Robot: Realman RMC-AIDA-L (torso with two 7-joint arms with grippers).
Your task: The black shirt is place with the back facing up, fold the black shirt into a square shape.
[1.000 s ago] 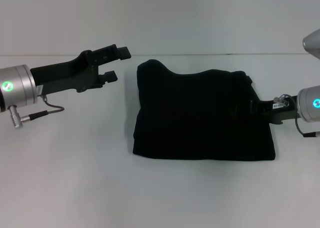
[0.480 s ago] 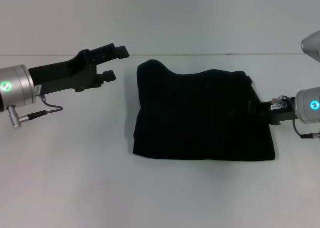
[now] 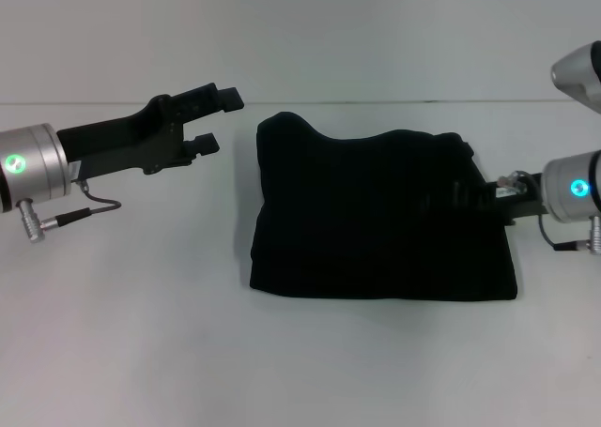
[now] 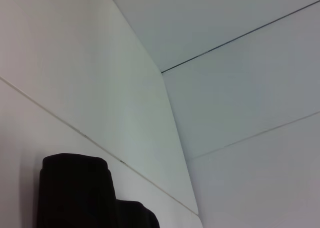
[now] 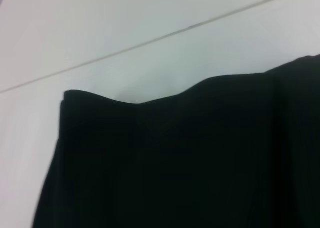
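1. A plain white table [image 3: 141,333] fills the lower part of the head view; its surface is matte and evenly lit.
2. Behind its far edge rises a pale wall [image 3: 376,33]; the left wrist view shows thin dark seams between white panels [image 4: 240,87].

The shirt [image 3: 380,221] lies folded on the table [image 3: 141,333], a little right of the middle. The left gripper [image 3: 212,118] is to the left of the shirt, near its far left corner but apart from it, above the table. The right gripper [image 3: 465,199] is at the right edge of the shirt, over the cloth. Behind the table stands a wall [image 3: 300,33].
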